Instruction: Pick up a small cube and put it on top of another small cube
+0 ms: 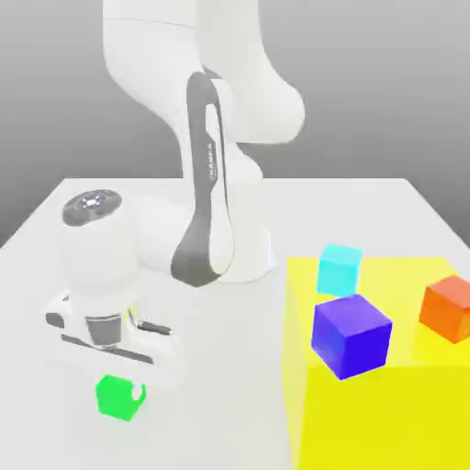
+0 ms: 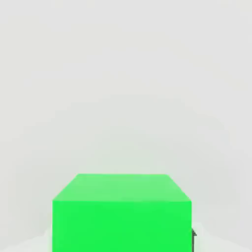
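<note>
Already the gripper (image 1: 122,384) is closed on the green cube (image 1: 119,398), low on the table (image 1: 37,239); lifting and stacking on another cube remain.

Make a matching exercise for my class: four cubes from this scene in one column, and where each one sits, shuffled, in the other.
Things:
1. green cube
2. blue cube
3. cyan cube
4. orange cube

Places:
A. yellow area, far side, behind the blue cube
B. white table, under the end effector
C. yellow area, at the exterior view's right edge
D. yellow area, nearest its front-left part

Pairs: 1-B, 2-D, 3-A, 4-C
</note>
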Controlling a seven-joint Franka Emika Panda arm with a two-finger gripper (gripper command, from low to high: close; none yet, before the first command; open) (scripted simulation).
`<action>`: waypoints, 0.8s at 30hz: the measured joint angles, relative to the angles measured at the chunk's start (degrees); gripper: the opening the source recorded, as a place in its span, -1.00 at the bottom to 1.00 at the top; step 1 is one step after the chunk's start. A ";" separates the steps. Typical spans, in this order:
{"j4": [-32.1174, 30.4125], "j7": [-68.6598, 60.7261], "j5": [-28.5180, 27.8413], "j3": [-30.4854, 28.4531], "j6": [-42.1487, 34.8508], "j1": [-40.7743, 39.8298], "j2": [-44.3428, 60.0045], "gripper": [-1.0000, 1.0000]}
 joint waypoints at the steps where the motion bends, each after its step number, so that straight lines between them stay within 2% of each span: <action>1: -0.27 0.33 -0.39 -0.44 -1.09 0.35 -1.35 -1.00; 5: -1.77 2.57 -3.37 -2.29 -7.18 1.53 -8.99 -1.00; 7: -1.58 2.79 -2.64 -2.85 -10.05 0.77 -11.13 -1.00; 11: 4.16 8.28 1.35 -0.37 -19.11 2.88 -13.56 -1.00; 21: 21.29 24.77 13.10 6.70 -43.84 13.91 -19.34 -1.00; 24: 24.57 30.97 11.70 9.50 -48.30 16.27 -21.07 -1.00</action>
